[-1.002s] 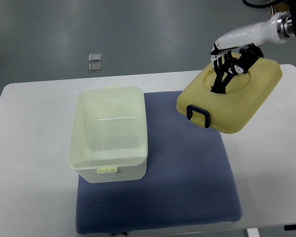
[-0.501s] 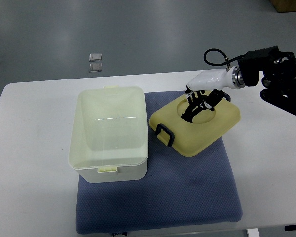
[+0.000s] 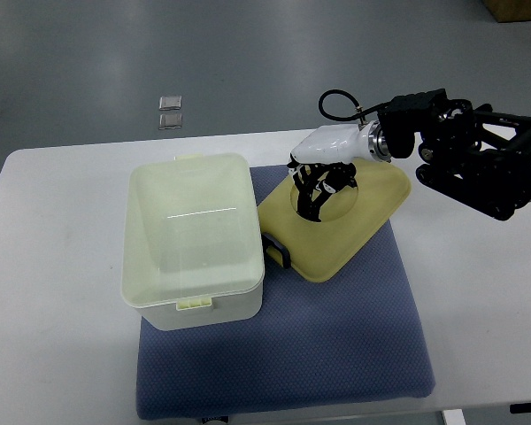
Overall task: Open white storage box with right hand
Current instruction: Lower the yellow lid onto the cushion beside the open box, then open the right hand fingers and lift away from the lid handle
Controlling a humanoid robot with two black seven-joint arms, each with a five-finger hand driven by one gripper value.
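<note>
The white storage box (image 3: 193,235) stands open and looks empty on the left part of a blue mat (image 3: 336,345). Its pale yellow lid (image 3: 367,212) is held tilted over the mat right of the box, its near-left corner with the black handle (image 3: 277,252) touching the box's right wall. My right hand (image 3: 317,190) comes in from the right on a white forearm. Its dark fingers are curled into the round recess in the lid's top, gripping it. The left arm is out of view.
The mat lies on a white table (image 3: 44,292) with rounded corners. Bare mat shows in front of the box and lid. Two small square pieces (image 3: 170,112) lie on the grey floor beyond the table's far edge.
The right hand has carried the lid from high at the far right down and leftward. The lid is now held tilted against the box, and the box has shifted slightly left.
</note>
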